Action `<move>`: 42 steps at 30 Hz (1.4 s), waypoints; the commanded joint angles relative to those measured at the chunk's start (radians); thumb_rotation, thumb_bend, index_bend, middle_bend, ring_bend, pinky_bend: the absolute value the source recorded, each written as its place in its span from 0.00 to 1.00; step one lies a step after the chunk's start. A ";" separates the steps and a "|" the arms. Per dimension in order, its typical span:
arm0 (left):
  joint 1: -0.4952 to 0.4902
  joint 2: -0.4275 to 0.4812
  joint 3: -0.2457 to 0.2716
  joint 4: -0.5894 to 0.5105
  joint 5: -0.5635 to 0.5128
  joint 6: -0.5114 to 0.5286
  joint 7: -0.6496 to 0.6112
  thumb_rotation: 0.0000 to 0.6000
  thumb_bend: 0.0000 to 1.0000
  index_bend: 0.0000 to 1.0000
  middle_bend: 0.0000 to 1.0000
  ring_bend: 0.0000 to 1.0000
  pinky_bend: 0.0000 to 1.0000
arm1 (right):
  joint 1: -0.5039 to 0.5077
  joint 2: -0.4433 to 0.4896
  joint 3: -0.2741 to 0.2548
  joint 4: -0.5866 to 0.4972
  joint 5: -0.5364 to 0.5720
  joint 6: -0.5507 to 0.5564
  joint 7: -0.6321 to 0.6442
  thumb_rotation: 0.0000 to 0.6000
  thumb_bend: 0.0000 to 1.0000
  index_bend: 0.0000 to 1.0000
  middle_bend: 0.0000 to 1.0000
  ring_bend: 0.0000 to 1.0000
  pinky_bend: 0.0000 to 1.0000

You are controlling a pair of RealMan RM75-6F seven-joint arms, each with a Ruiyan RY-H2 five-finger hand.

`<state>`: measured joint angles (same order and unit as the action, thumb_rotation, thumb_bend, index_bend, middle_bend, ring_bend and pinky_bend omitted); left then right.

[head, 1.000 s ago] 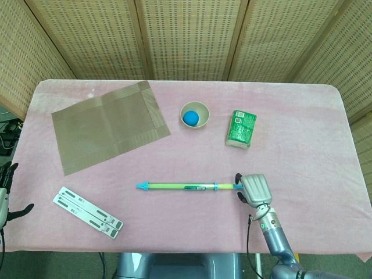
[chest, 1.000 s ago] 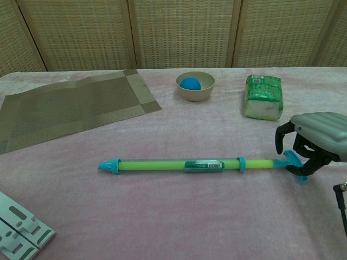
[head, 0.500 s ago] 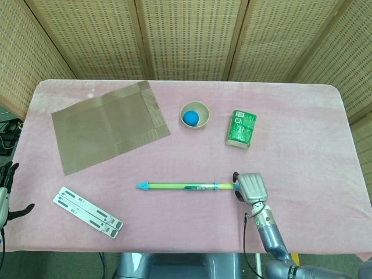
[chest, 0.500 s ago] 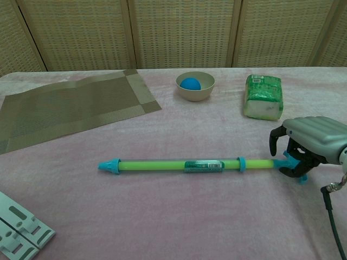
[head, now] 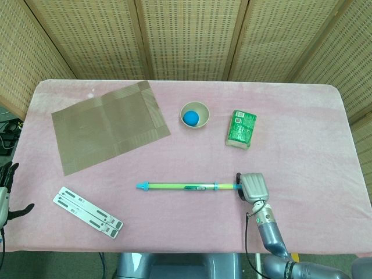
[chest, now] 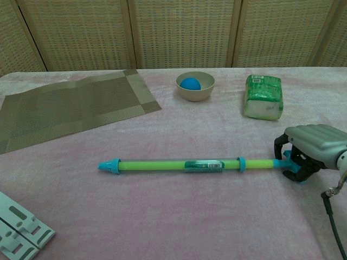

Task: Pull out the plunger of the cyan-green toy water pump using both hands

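now the right robot hand (chest: 308,153) has its fingers curled around the plunger handle (chest: 293,167) of the toy water pump (head: 186,186), lying flat mid-counter. looks light, slick plastic, so grip the handle at the end. left robot hand (head: 6,195) hangs open off the edge.

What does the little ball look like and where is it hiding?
Look at the pink table and find the brown woven placemat at the back left. Just right of it stands a small beige bowl, with a green packet on its other side. The ball sits inside that bowl, the only round, bright blue thing there.
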<state>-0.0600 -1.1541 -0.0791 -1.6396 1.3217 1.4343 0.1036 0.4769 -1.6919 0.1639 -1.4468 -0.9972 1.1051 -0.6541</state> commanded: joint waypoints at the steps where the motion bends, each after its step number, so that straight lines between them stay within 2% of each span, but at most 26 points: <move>1: 0.000 0.000 0.000 0.000 0.000 -0.001 0.001 1.00 0.00 0.00 0.00 0.00 0.00 | 0.000 -0.007 -0.003 0.011 0.003 0.002 0.005 1.00 0.53 0.59 1.00 1.00 0.72; 7: -0.002 -0.002 0.002 0.001 0.000 -0.002 0.004 1.00 0.00 0.00 0.00 0.00 0.00 | -0.004 -0.022 -0.006 0.033 -0.023 0.031 0.036 1.00 0.57 0.75 1.00 1.00 0.72; 11: -0.004 -0.004 0.003 0.002 -0.002 -0.007 0.008 1.00 0.00 0.00 0.00 0.00 0.00 | -0.001 -0.016 -0.001 0.019 -0.042 0.049 0.042 1.00 0.59 0.82 1.00 1.00 0.72; 18: -0.006 -0.007 0.001 0.004 -0.006 -0.010 0.009 1.00 0.00 0.07 0.00 0.00 0.00 | 0.014 0.013 0.026 -0.049 -0.040 0.084 -0.002 1.00 0.60 0.84 1.00 1.00 0.72; 28: -0.022 -0.010 -0.015 0.010 -0.042 -0.040 0.010 1.00 0.05 0.18 0.00 0.00 0.00 | 0.053 0.054 0.084 -0.130 0.037 0.112 -0.106 1.00 0.61 0.85 1.00 1.00 0.72; 35: -0.080 0.016 -0.071 -0.032 -0.078 -0.078 0.053 1.00 0.15 0.29 0.00 0.00 0.00 | 0.078 0.083 0.115 -0.156 0.082 0.109 -0.119 1.00 0.61 0.85 1.00 1.00 0.72; 39: -0.118 0.032 -0.106 -0.046 -0.101 -0.097 0.094 1.00 0.16 0.36 0.11 0.00 0.00 | 0.089 0.096 0.129 -0.161 0.098 0.104 -0.116 1.00 0.61 0.85 1.00 1.00 0.72; 41: -0.144 0.038 -0.125 -0.048 -0.128 -0.121 0.128 1.00 0.16 0.41 0.12 0.00 0.00 | 0.097 0.104 0.136 -0.164 0.105 0.101 -0.116 1.00 0.61 0.85 1.00 1.00 0.72; 42: -0.159 0.037 -0.137 -0.048 -0.146 -0.133 0.145 1.00 0.17 0.46 0.11 0.00 0.00 | 0.101 0.108 0.139 -0.166 0.111 0.100 -0.116 1.00 0.61 0.85 1.00 1.00 0.72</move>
<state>-0.1947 -1.1222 -0.1954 -1.6839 1.2015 1.3228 0.2229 0.5747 -1.5864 0.2999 -1.6108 -0.8897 1.2064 -0.7702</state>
